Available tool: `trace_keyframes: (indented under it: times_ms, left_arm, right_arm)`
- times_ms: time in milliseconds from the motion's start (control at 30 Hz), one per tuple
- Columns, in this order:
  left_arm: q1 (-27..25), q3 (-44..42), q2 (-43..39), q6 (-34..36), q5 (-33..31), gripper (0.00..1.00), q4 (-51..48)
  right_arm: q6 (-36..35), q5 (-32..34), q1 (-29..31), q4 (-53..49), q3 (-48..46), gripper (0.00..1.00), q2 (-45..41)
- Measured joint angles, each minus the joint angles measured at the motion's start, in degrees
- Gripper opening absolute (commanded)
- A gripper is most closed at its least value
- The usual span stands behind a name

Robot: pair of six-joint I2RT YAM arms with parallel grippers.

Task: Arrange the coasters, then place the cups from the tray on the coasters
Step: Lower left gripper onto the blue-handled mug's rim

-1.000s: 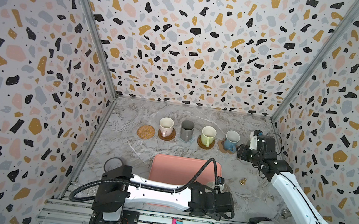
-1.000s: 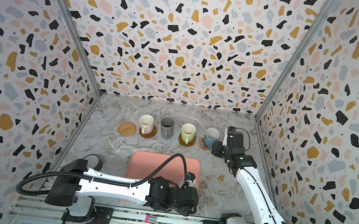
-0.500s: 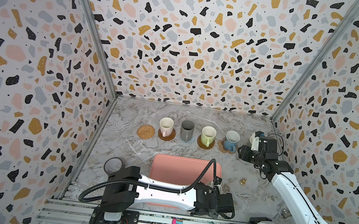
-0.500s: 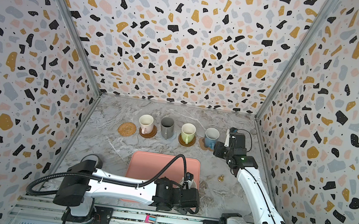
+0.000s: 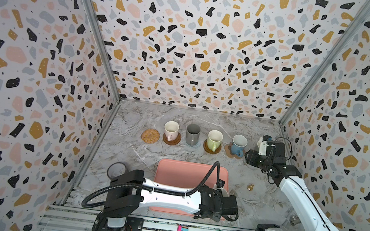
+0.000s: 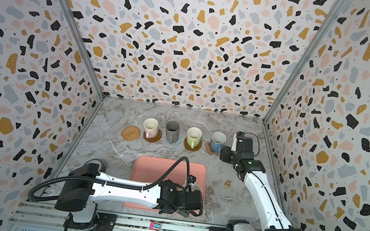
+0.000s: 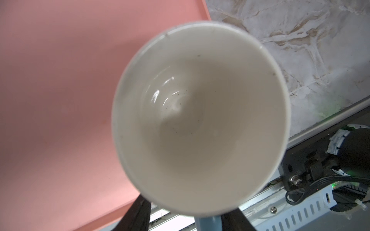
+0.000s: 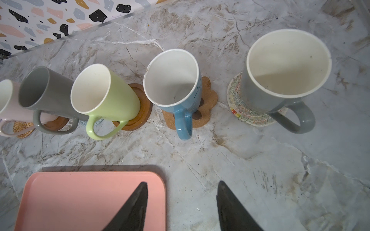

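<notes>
Tray (image 5: 186, 170): salmon, on the tabletop (image 5: 126, 142); my left arm crosses its near half.
Left tool (image 7: 189, 212): straddles the blue mug (image 7: 200, 120) handle over tray's corner; whether pinching, I cannot tell.
Right tool (image 8: 182, 200): spread, empty.
Tan woven coaster (image 5: 150, 135): bare, far row.

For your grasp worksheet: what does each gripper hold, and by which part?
Right gripper holds nothing. Left gripper straddles the handle of the blue mug; fingertips hidden, grip unclear.
</notes>
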Motion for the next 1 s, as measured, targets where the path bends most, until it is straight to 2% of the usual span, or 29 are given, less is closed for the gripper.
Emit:
trace_keyframes:
  times_ms: [267, 600, 1000]
  left_arm:
    - [0.0, 0.0, 0.2, 1.9, 0.0, 0.47, 0.6]
    - [0.0, 0.0, 1.9, 3.2, -0.3, 0.45, 0.7]
    - [0.7, 0.0, 3.2, 4.9, -0.7, 0.36, 1.2]
  right_arm:
    - [0.0, 0.1, -0.1, 0.0, 0.0, 0.57, 0.0]
    - [0.3, 0.1, -0.1, 0.0, 0.0, 0.57, 0.0]
    - [0.3, 0.1, -0.1, 0.0, 0.0, 0.57, 0.0]
